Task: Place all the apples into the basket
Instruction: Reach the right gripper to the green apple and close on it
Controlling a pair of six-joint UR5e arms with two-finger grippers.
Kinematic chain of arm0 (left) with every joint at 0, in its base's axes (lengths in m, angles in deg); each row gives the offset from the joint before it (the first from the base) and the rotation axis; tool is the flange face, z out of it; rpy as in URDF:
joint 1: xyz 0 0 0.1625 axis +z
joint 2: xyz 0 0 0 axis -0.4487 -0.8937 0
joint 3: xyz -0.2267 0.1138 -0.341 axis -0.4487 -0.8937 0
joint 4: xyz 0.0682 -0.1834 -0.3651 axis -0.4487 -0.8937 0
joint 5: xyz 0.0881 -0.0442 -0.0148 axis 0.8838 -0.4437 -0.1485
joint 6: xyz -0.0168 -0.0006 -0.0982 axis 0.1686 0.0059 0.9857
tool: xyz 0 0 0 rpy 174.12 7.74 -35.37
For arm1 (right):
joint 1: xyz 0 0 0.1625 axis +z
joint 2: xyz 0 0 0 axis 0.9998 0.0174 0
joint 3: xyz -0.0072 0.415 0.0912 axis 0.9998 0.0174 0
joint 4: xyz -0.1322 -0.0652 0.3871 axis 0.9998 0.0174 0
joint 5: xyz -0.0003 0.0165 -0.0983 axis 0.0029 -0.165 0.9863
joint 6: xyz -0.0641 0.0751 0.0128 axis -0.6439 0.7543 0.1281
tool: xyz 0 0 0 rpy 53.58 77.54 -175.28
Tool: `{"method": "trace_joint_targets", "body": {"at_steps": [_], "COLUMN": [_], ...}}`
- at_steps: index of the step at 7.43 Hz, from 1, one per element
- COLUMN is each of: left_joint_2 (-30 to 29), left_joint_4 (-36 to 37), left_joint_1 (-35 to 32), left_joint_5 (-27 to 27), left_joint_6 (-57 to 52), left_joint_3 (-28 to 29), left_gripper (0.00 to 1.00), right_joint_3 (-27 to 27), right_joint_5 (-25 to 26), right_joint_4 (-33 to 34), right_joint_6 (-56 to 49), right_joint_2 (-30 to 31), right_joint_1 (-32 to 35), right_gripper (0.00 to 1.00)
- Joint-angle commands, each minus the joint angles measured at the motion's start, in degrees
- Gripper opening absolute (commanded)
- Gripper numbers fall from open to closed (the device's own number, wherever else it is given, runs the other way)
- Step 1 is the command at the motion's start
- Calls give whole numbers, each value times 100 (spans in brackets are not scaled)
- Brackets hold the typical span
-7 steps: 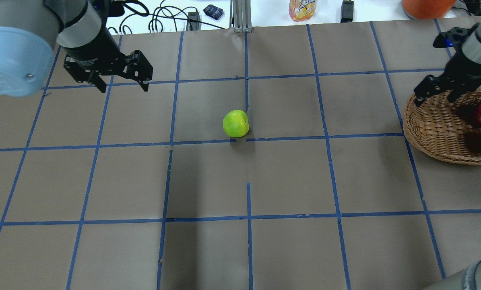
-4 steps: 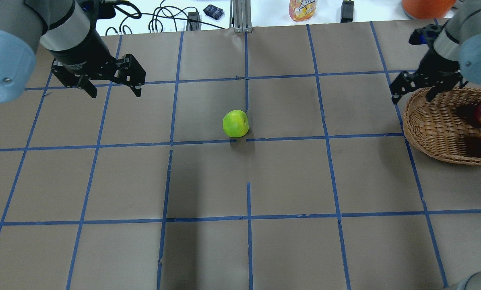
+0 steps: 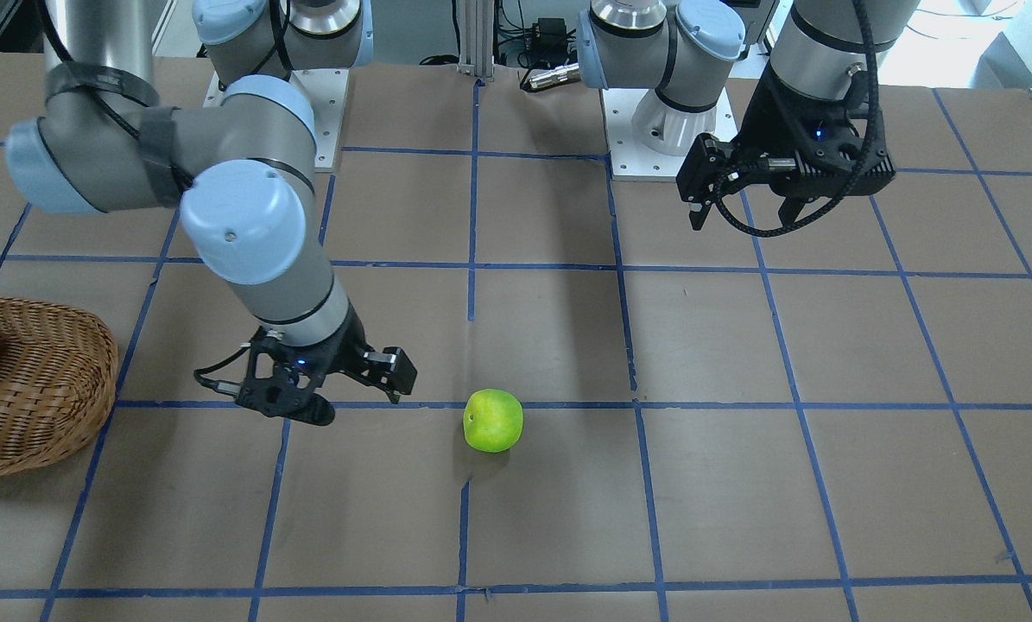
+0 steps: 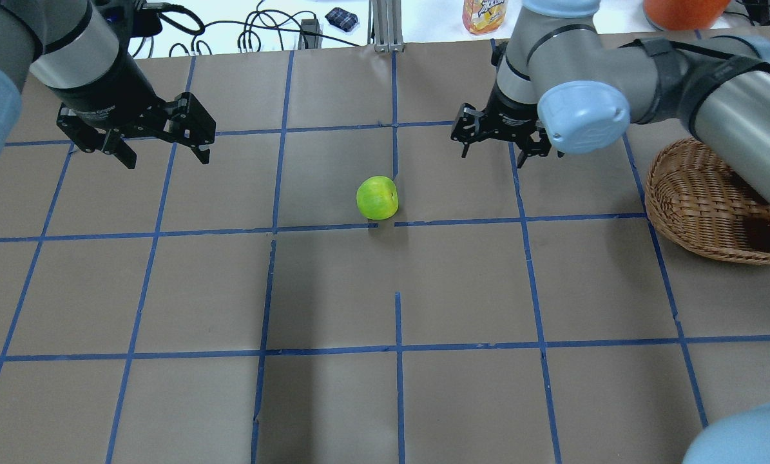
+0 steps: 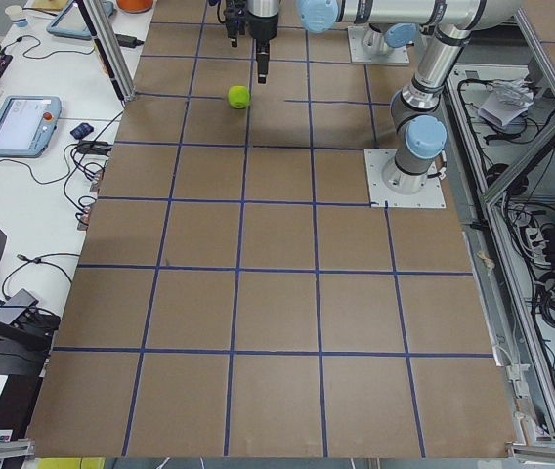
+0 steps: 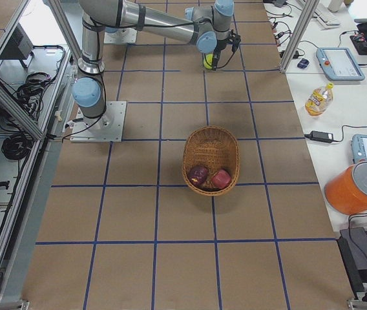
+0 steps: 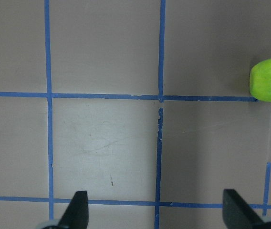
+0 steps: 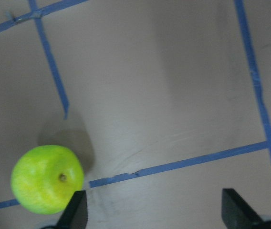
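Basket: red apple + maroon apple inside.
Green apple on table; L gripper, R gripper both spread, empty.

Blue-gridded brown table carries a green apple and wicker basket

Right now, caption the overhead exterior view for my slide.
Open right gripper close to the green apple on the table; left gripper open, farther off; basket at right edge.
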Motion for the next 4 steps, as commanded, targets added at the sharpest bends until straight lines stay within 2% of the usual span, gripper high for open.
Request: {"method": "trace_joint_targets", "body": {"at_steps": [1, 2, 4], "left_joint_2": [-7, 2, 19], "left_joint_4": [8, 8, 17], "left_joint_1": [0, 8, 26], "left_joint_5": [-58, -6, -58], "left_joint_6": [18, 18, 27], "left_joint_3": [9, 18, 27], "left_gripper": [100, 100, 100], "right_joint_3": [716, 937, 966], "right_joint_5": [-153, -110, -135], "right_joint_4": [31, 31, 31], "right_joint_6": [792, 926, 901], "right_joint_2": [-689, -971, -1210], "right_joint_1": [675, 887, 1012], "right_gripper": [100, 100, 100]}}
